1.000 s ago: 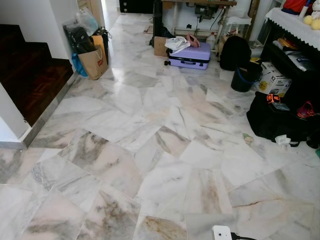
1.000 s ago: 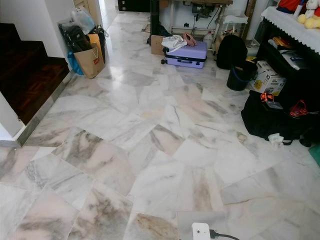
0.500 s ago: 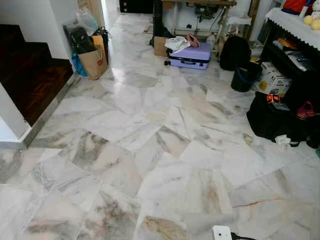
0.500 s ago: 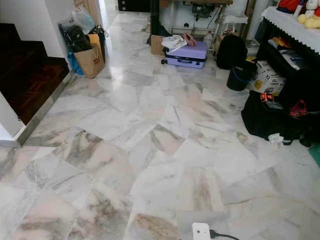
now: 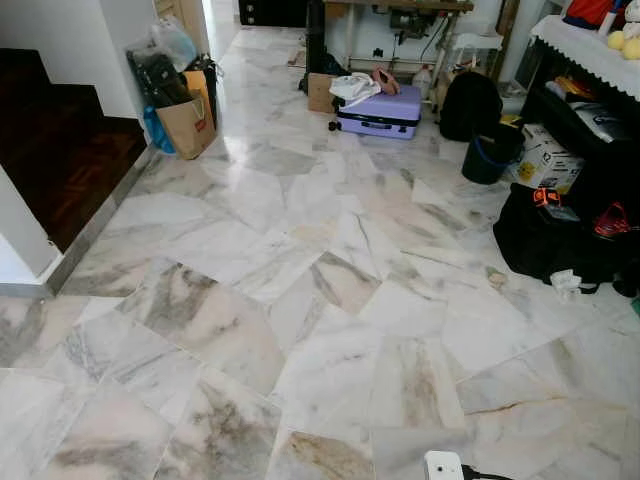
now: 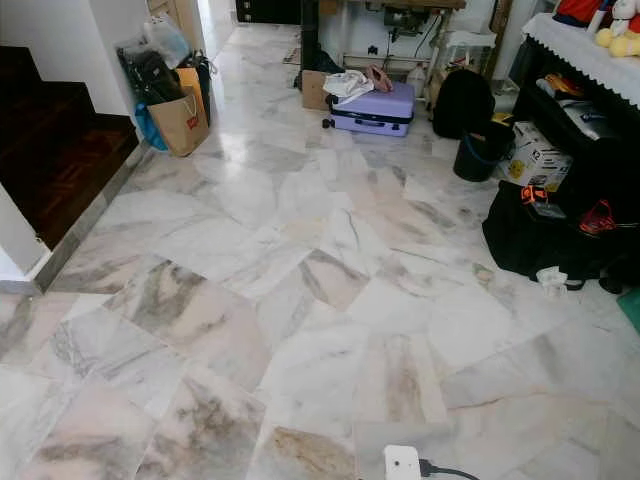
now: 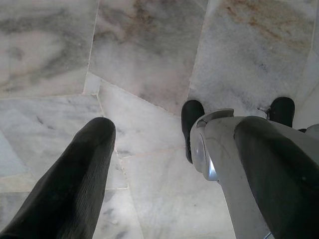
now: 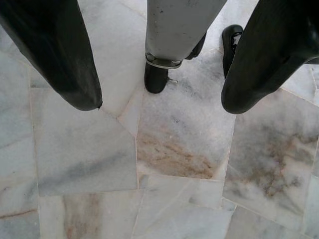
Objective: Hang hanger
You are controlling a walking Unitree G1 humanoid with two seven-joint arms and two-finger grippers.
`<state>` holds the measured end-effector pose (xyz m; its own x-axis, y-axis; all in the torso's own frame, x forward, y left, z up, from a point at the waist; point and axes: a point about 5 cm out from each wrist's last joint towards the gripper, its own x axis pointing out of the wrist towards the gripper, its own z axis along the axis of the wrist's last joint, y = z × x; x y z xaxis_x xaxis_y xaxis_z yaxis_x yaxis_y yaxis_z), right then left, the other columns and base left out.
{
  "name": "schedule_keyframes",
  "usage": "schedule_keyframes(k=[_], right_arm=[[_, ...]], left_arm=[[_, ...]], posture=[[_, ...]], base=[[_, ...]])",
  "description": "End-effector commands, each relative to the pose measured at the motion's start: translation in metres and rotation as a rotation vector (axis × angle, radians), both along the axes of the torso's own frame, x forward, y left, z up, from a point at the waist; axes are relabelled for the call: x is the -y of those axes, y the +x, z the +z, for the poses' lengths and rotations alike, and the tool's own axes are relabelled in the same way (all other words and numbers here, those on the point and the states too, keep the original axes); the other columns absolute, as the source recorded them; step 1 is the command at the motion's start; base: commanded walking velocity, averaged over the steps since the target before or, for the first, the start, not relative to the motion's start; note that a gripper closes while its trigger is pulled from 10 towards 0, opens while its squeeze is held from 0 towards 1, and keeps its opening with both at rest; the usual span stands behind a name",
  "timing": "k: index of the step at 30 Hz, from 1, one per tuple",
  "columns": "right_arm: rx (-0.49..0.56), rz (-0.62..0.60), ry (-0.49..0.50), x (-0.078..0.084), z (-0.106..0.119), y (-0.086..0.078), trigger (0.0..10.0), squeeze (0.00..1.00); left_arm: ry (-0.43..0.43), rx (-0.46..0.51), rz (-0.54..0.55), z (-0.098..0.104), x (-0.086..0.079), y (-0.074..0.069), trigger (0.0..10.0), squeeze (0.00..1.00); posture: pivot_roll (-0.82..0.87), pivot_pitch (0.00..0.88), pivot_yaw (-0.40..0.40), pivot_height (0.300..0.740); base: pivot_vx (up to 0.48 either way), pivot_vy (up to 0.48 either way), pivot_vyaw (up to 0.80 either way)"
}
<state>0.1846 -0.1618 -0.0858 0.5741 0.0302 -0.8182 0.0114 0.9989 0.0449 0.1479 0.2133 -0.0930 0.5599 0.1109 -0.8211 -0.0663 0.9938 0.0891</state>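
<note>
Left gripper [image 7: 174, 144] and right gripper [image 8: 159, 102] hang empty, fingers spread, over the marble floor [image 5: 300, 300]. A lilac suitcase [image 5: 378, 110] lies far ahead, perhaps with clothes on top.

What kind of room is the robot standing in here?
Probably a lived-in home's open hall: a pale veined marble floor, dark wooden stair steps on the left, and a lilac hard-shell suitcase lying among bags.

The floor [image 5: 300, 300] is white marble veined grey and pink-brown. The suitcase [image 5: 378, 111] is lilac, the paper bag [image 5: 186, 126] tan with a red mark, the bucket [image 5: 488, 158] black, and the steps [image 5: 60, 160] dark brown.
</note>
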Motion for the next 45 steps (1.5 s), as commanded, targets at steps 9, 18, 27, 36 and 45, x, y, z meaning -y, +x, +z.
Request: schedule_keyframes(k=[9,18,27,36,45], right_arm=[[-0.033,0.015,0.078,0.0093,-0.0076,-0.0214,10.0,0.00],[-0.026,0.017,0.080,0.0094,-0.0066,-0.0191,10.0,0.00],[-0.024,0.009,0.082,0.0095,-0.0064,-0.0186,10.0,0.00],[-0.029,-0.011,0.093,0.0102,-0.0066,-0.0188,10.0,0.00],[-0.043,-0.013,0.102,0.0111,-0.0069,-0.0193,10.0,0.00]], left_arm=[[0.007,-0.250,0.054,-0.0143,-0.0423,-0.0972,10.0,0.00],[0.005,-0.250,0.056,-0.0145,-0.0418,-0.0972,10.0,0.00],[0.004,-0.250,0.058,-0.0143,-0.0423,-0.0972,10.0,0.00],[0.007,-0.249,0.057,-0.0143,-0.0425,-0.0968,10.0,0.00],[-0.012,-0.242,0.055,-0.0146,-0.0400,-0.0958,10.0,0.00]], posture=[[0.00,0.090,0.010,0.740],[0.00,0.092,0.006,0.740],[0.00,0.095,0.005,0.740],[0.00,0.097,0.008,0.740],[0.01,0.101,0.003,0.740]], base=[[0.000,0.000,0.00],[0.000,0.000,0.00],[0.000,0.000,0.00],[0.000,0.000,0.00],[0.000,0.000,-0.74]])
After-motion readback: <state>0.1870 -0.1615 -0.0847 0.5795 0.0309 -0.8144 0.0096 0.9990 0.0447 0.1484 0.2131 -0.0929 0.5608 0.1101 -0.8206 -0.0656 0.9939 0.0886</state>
